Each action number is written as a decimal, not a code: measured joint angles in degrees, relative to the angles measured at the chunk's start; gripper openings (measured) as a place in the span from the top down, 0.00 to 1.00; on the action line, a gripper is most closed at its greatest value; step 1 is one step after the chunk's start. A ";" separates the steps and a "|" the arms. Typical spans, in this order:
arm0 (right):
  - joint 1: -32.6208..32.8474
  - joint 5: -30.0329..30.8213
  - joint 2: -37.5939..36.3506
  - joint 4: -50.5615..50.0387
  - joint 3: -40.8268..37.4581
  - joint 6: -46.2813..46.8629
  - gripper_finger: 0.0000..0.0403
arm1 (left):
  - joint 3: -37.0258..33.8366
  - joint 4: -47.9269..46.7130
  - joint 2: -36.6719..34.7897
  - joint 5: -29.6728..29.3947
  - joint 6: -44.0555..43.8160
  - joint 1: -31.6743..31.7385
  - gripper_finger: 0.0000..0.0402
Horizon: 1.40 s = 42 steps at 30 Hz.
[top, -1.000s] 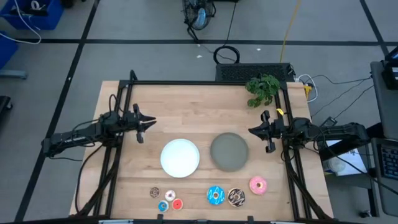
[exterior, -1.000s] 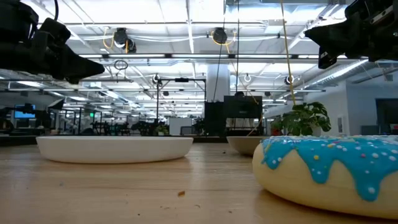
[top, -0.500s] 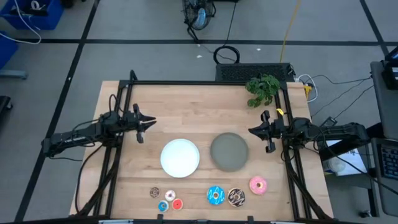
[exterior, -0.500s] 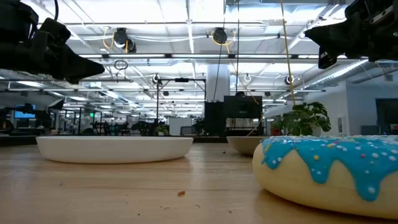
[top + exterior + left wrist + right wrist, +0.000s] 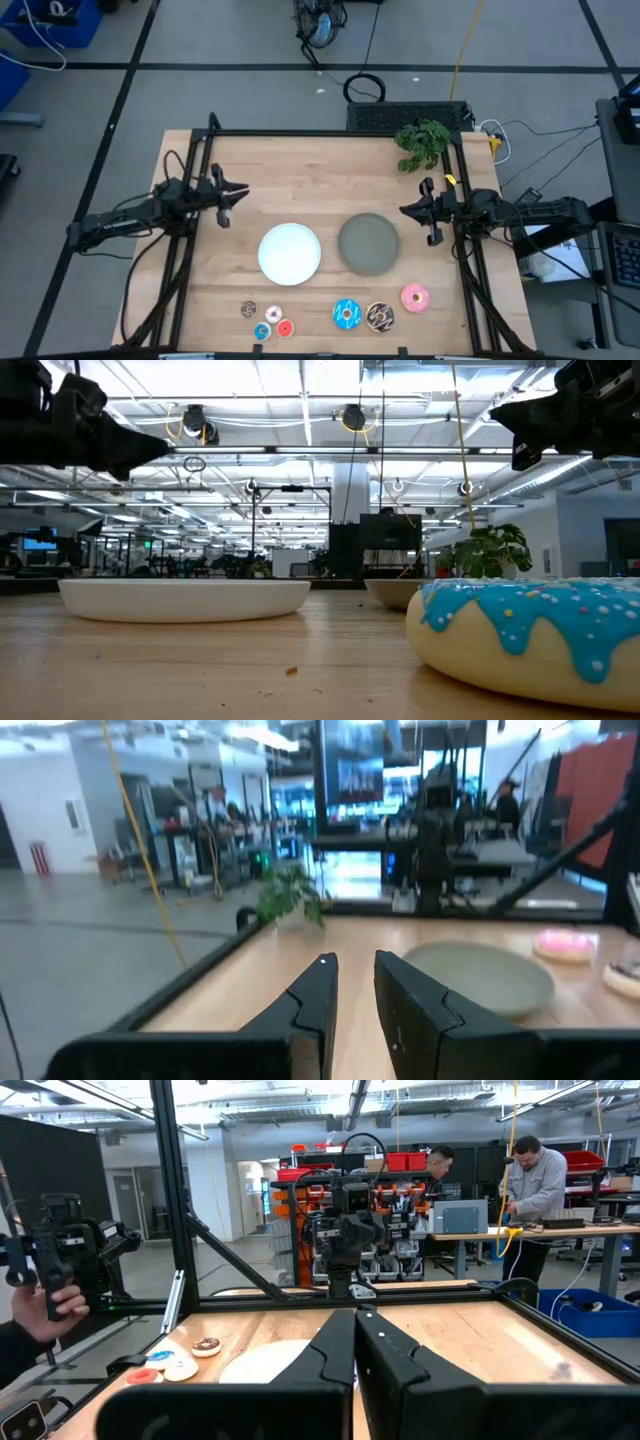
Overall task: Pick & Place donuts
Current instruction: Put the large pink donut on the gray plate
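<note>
All seven donuts lie flat along the table's near edge. The mini brown (image 5: 248, 310), white (image 5: 273, 313), blue (image 5: 262, 331) and red (image 5: 285, 328) ones sit left. The larger blue sprinkled (image 5: 347, 314), dark brown drizzled (image 5: 380, 317) and pink (image 5: 415, 297) ones sit right. My left gripper (image 5: 244, 193) hovers above the table's left side, far from them, its fingers a little apart (image 5: 352, 965). My right gripper (image 5: 402, 210) hovers at the right side beside the grey plate, shut (image 5: 355, 1315). Neither holds anything.
The white plate (image 5: 290, 252) and the grey plate (image 5: 369, 244) sit mid-table between the arms and the donuts. A small green plant (image 5: 422, 145) stands at the far right corner. Black frame rails run along the table's sides. A person's hand (image 5: 50, 1295) holds a device beyond the table's near edge.
My left gripper has risen a little. The right arm, the donuts and the plates have kept still.
</note>
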 joint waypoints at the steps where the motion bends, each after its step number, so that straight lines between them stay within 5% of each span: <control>1: -0.01 0.00 0.01 0.00 -0.02 0.00 1.00 | 0.00 1.07 0.00 0.00 0.02 0.00 0.81; 14: -0.01 0.23 0.22 2.07 0.00 -0.83 1.00 | 0.00 1.09 0.01 0.09 -6.56 0.00 0.81; 20: 0.55 6.02 0.52 1.42 3.28 -8.59 1.00 | 0.00 -0.01 0.00 -3.62 -8.77 -0.02 0.81; 24: 4.82 7.83 5.40 -16.71 16.47 -8.82 1.00 | 0.00 -0.28 0.00 -4.89 -7.37 -0.02 0.81; 28: 12.42 16.62 15.54 -38.42 34.04 -5.36 1.00 | 0.00 0.19 0.00 -4.91 -5.55 -0.02 0.81; 32: 20.46 22.88 28.03 -62.44 52.29 6.48 1.00 | 0.01 -0.26 0.12 -5.13 -1.94 0.00 0.81; 36: 26.96 21.18 41.40 -82.31 65.98 23.94 1.00 | 0.04 -2.07 0.99 -3.92 0.65 0.00 0.81; 42: 34.00 16.05 57.13 -90.14 72.93 36.24 1.00 | 0.04 0.48 1.95 -3.69 1.11 -0.02 0.81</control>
